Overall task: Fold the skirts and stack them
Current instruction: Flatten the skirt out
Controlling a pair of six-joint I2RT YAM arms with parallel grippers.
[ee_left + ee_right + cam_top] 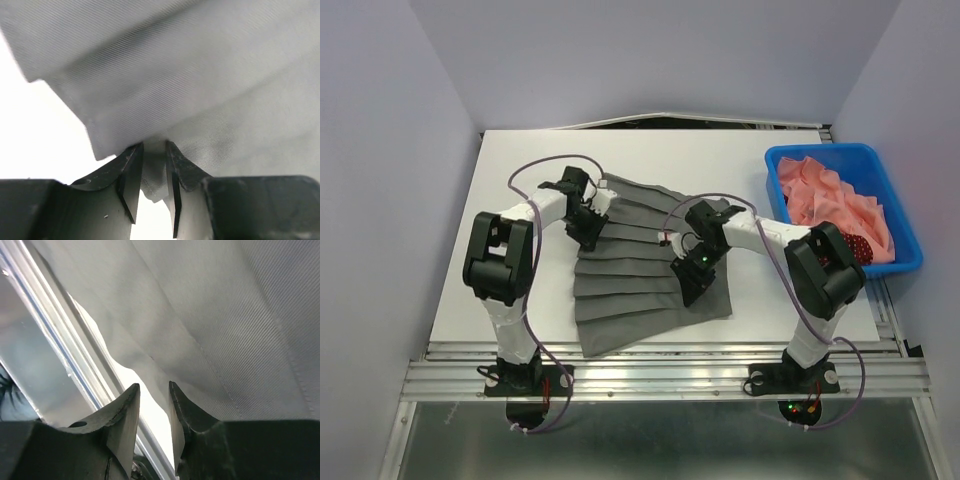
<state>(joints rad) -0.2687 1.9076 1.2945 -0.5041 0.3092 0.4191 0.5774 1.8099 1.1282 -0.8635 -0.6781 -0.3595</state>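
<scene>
The dark grey skirt [630, 290] lies spread on the white table [520, 180], pleated, with its wide hem toward the left. My left gripper [590, 228] is at its upper left edge. In the left wrist view this gripper [154, 145] stands narrowly open at the edge of the grey skirt [200, 75]. My right gripper [692, 285] is over the skirt's right side. In the right wrist view it [154, 386] stands narrowly open with nothing between the jaws, by the grey cloth [225, 315]. A bit of the dark red dotted skirt [861, 248] shows in the bin.
A blue bin [820, 152] stands at the right edge of the table, holding salmon-pink cloth [835, 195]. The metal rail [660, 375] runs along the table's front edge and also shows in the right wrist view [55, 340]. Purple walls enclose the sides and back.
</scene>
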